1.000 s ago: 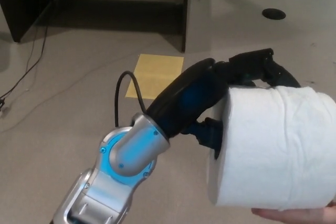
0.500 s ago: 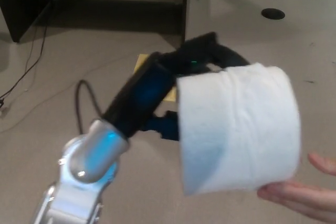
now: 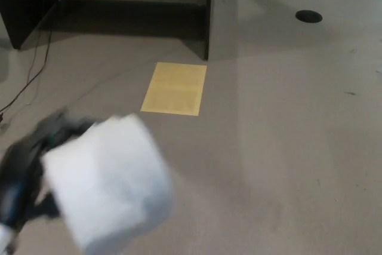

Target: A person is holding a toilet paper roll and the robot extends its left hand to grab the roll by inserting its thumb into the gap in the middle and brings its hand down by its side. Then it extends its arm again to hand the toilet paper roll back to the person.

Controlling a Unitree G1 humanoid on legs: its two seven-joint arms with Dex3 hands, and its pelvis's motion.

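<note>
White toilet paper roll sat low-left in the head view, heavily blurred, carried on your left hand, which showed as a dark smear touching the roll's left side. The fingers clamped the roll. Roll lay to the hand's right, its long axis unreadable in the blur. Right hand and the person were out of shot. Yellow paper sheet lay on the floor beyond, apart.
</note>
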